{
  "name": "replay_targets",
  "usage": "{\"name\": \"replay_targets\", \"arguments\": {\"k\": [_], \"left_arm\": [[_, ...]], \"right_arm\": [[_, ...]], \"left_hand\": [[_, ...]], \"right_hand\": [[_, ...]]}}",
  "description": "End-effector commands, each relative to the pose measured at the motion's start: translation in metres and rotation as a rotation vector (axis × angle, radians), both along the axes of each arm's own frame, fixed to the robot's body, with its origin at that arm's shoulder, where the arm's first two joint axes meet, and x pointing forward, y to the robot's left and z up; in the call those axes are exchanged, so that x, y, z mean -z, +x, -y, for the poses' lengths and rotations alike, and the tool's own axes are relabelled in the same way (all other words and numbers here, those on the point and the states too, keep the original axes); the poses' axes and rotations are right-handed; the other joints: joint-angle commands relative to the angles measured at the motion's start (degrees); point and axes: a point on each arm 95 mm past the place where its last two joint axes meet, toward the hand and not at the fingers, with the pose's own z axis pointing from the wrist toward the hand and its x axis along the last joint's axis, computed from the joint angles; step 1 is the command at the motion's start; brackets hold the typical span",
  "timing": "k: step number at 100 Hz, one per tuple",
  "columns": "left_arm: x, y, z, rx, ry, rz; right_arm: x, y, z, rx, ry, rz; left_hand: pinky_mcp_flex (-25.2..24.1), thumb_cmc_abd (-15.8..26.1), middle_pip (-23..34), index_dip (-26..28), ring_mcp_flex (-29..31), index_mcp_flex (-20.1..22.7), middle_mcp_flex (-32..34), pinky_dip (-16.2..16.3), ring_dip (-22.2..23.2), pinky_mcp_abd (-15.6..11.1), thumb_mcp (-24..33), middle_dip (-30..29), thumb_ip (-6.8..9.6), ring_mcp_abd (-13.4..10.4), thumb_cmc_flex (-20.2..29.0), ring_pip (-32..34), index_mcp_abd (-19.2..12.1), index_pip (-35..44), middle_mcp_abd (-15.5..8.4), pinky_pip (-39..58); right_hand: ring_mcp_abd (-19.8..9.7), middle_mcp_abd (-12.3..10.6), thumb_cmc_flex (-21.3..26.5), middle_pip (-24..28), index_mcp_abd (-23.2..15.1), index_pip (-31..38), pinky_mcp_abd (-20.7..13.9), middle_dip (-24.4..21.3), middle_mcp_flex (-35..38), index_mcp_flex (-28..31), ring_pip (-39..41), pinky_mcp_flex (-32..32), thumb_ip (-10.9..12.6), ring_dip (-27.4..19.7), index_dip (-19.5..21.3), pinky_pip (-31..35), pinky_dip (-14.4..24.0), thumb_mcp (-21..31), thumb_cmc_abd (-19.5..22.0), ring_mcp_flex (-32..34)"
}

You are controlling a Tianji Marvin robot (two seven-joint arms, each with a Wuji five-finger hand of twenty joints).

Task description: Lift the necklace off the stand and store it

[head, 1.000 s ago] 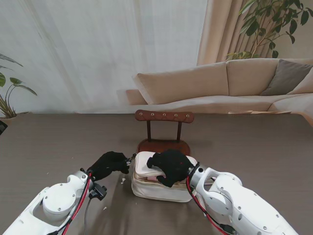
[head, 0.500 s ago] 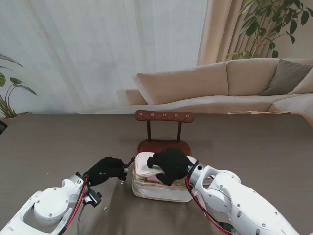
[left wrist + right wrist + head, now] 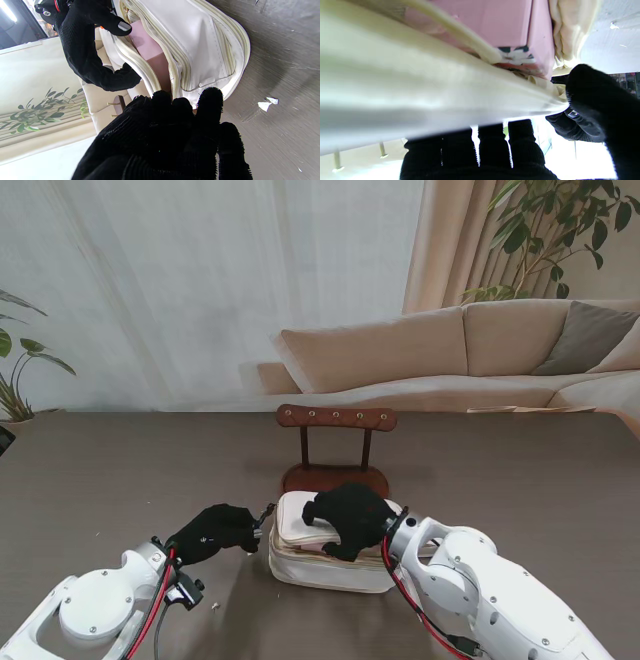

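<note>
Necklace is not visible anywhere; the wooden stand (image 3: 335, 420) hangs bare, so it is probably already inside. Right robot hand (image 3: 348, 518) grips the cream case's (image 3: 325, 565) lid, keeping it at about the same height as before. Left robot hand (image 3: 215, 530), fingers curled at the case's corner, has drawn nearer to me; what it pinches I cannot tell.

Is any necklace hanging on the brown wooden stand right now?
No: in the stand's view the brown wooden stand shows only bare pegs along its crossbar, with nothing hanging between its two posts.
</note>
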Motion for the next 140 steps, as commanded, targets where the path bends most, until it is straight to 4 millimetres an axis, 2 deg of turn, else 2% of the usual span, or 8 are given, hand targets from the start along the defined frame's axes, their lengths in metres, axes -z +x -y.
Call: {"name": "replay_targets", "arguments": {"k": [1,15,34,56,89,140], "left_arm": [[0.000,-0.004,0.003,0.024,-0.001,-0.008],[0.001,-0.006,0.003,0.023,0.004,-0.016],[0.002,-0.012,0.005,0.038,0.006,-0.024],[-0.003,-0.023,0.007,0.075,0.025,-0.024],[-0.010,-0.038,0.011,0.136,0.045,-0.031],[-0.018,-0.054,0.034,0.265,0.057,-0.036]], "right_arm": [[0.034,-0.016,0.007,-0.008,-0.074,-0.082],[0.036,-0.016,0.007,-0.003,-0.081,-0.068],[0.037,-0.017,0.006,0.008,-0.077,-0.060],[0.036,-0.016,0.006,0.016,-0.082,-0.053],[0.041,-0.013,0.006,0.018,-0.104,-0.070],[0.043,-0.013,0.007,0.028,-0.115,-0.104]], "left_hand": [[0.12,-0.18,0.08,-0.26,2.19,3.18,1.54,0.28,0.01,0.51,1.78,-0.57,1.01,-1.27,1.24,0.99,-2.50,2.43,0.03,2.66],[0.01,-0.14,0.02,-0.47,2.14,3.38,1.53,0.16,0.00,0.41,1.61,-0.84,1.11,-1.16,1.35,0.97,-2.27,2.12,0.17,2.55],[-0.10,-0.14,-0.07,-0.63,2.10,3.46,1.60,0.09,0.00,0.42,1.40,-1.18,1.22,-1.00,1.43,0.95,-2.19,1.83,0.34,2.52],[0.02,0.02,-0.05,-0.82,2.31,3.61,1.78,0.07,0.03,0.48,1.11,-1.77,1.32,-1.09,1.41,1.04,-2.33,1.49,0.24,2.63],[0.38,0.06,0.08,-1.19,2.74,3.79,2.11,0.07,0.08,0.45,0.83,-2.90,1.46,-1.09,1.39,1.23,-2.35,1.06,0.18,2.90],[0.95,0.42,0.62,-1.94,3.44,4.02,2.59,0.01,0.15,0.48,0.12,-5.64,1.67,-1.21,1.27,1.57,-2.49,0.29,-0.07,3.57]], "right_hand": [[-6.46,0.19,-1.55,-0.71,1.29,-0.27,-1.53,1.05,-2.03,-1.88,2.64,-14.15,-1.63,0.04,0.45,1.41,-1.17,-0.16,-3.55,4.39],[-6.87,-0.18,2.42,-0.08,1.08,0.58,-1.57,1.11,-1.06,-0.19,3.45,-13.40,-1.23,0.20,0.66,1.55,-0.81,2.89,-5.66,5.15],[-7.80,-1.01,7.77,0.10,-0.61,1.86,-2.28,0.92,2.11,3.44,3.99,-11.73,-0.04,0.15,1.09,2.15,-0.79,6.18,-0.48,7.55],[-8.58,-1.50,11.13,0.04,-1.57,2.28,-2.83,0.87,4.23,5.71,4.33,-10.44,0.44,0.25,1.23,2.75,-0.96,8.03,1.14,9.52],[-9.31,-1.69,11.64,-0.24,-1.50,2.19,-3.39,0.95,4.80,6.27,4.55,-9.78,0.07,0.52,1.22,3.28,-1.25,8.24,-0.33,10.45],[-9.47,-1.66,11.24,-0.39,-1.39,2.08,-3.68,1.09,4.74,6.34,4.63,-9.71,0.00,0.75,1.22,3.55,-1.48,8.19,-0.15,10.56]]}}
